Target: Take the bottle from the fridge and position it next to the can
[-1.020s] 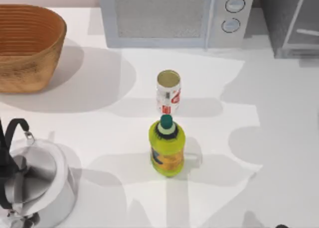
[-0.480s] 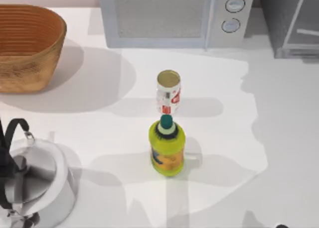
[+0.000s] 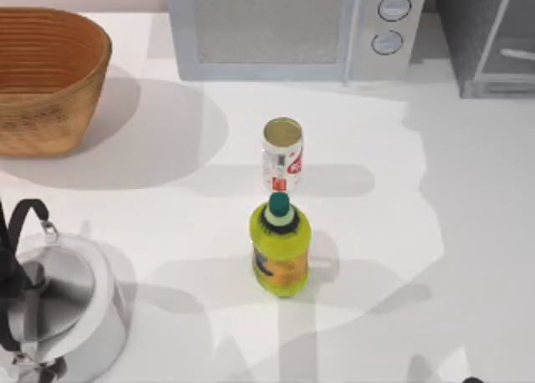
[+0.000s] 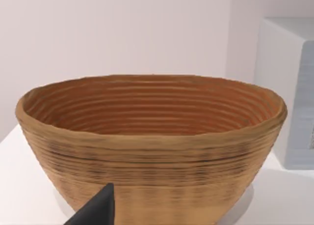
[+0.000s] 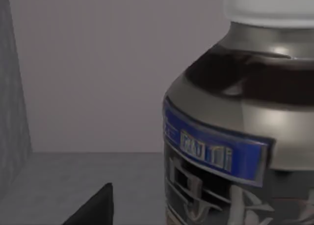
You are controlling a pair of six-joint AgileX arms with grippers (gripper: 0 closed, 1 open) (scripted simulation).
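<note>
Bottle first: the slim dark bottle with a white cap and blue label [image 5: 240, 136] fills the right half of the right wrist view, standing on the grey floor inside the grey box-like fridge with a glass door [image 3: 489, 40], which sits at the upper right of the top view. You are on the reach-and-grasp step. Centre the bottle between the right gripper's fingers, close on the body below the shoulder rather than the cap, then lift just clear and back straight out so it misses the door frame. Aim for the bare table beside the small white can with red markings [image 3: 282, 155] at the frame's centre, and keep off the fat yellow-green bottle with a teal cap [image 3: 280, 247] just below it.

You cannot tell how wide the right gripper stands or whether it has hold of anything; 1 dark fingertip [image 5: 93, 208] shows at the lower left. The bottle's base and cap top are cut off. The left gripper, fingertip [image 4: 95, 210], idles facing the woven brown basket [image 4: 152, 146].
</note>
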